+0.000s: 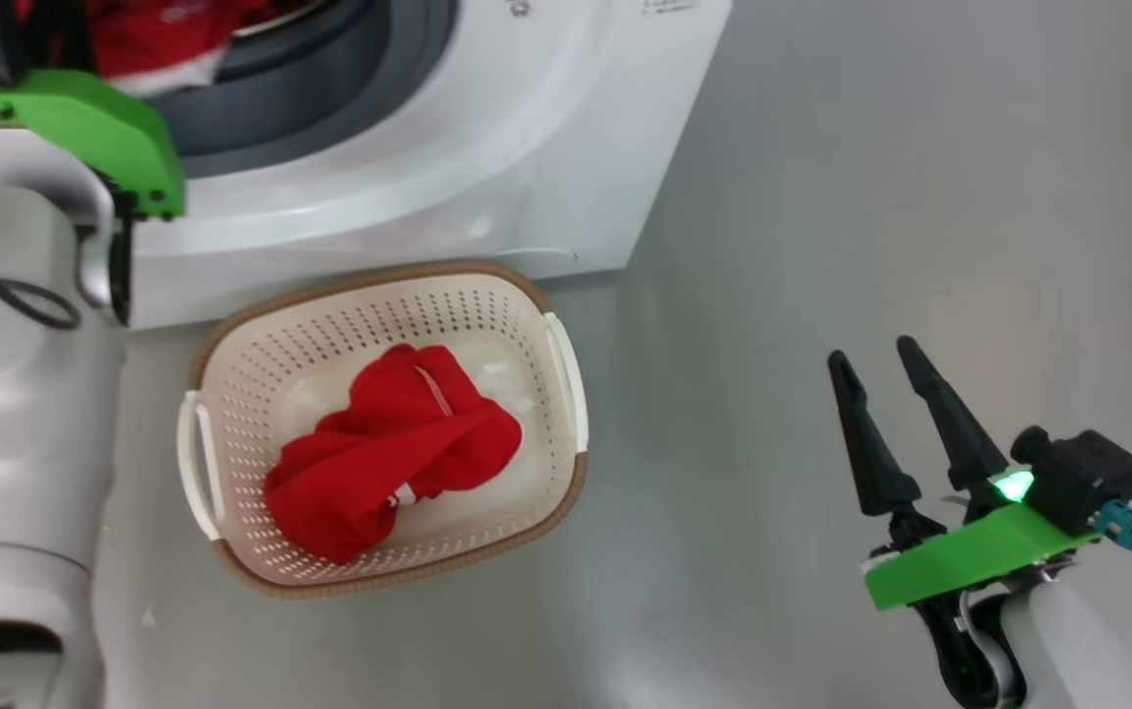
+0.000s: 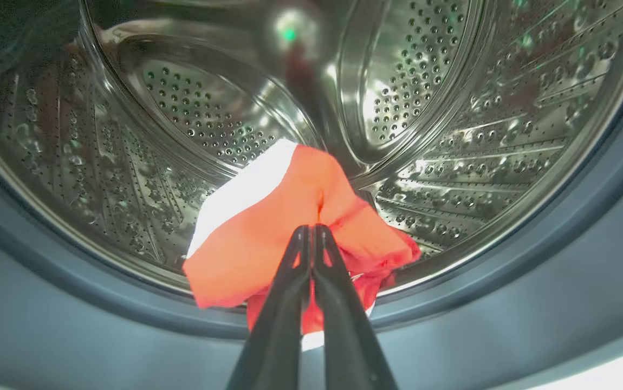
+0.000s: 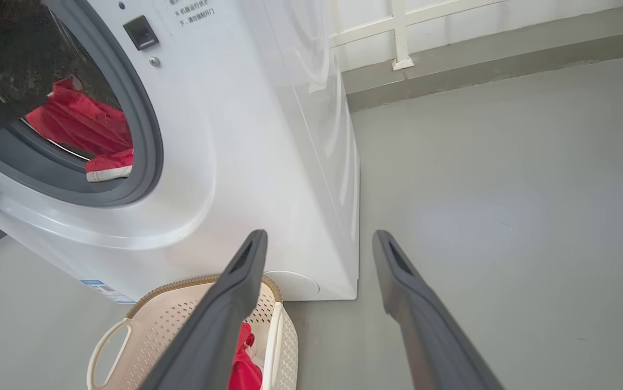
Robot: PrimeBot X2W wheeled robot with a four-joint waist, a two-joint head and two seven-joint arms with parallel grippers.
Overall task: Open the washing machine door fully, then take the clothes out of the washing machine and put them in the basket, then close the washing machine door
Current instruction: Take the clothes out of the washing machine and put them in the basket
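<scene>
**Item:** red garment [image 2: 257,238], at 6 o'clock of the drum [image 2: 425,65] mouth, draped over the grey gasket [image 2: 73,303] lip of the washing machine [image 1: 448,128].

**Hold:** left hand [image 2: 311,232] closed tight, fingers together, pinching a fold of the cloth near its top. Right hand [image 1: 871,353] spread wide, holding nothing, above bare floor [image 1: 822,148] at 4 o'clock in the head view.

**Risks:**
- The pinch looks thin, so the cloth may slip free on the lift.
- The trailing end may snag on the gasket.
- A release short of the basket [image 1: 359,281], at 8 o'clock in the head view, would drop it on the floor.

**Appearance:** bright red, with a white band along one edge; crumpled, limp, probably light. A second red piece [image 1: 399,443] lies bunched in the basket.
</scene>
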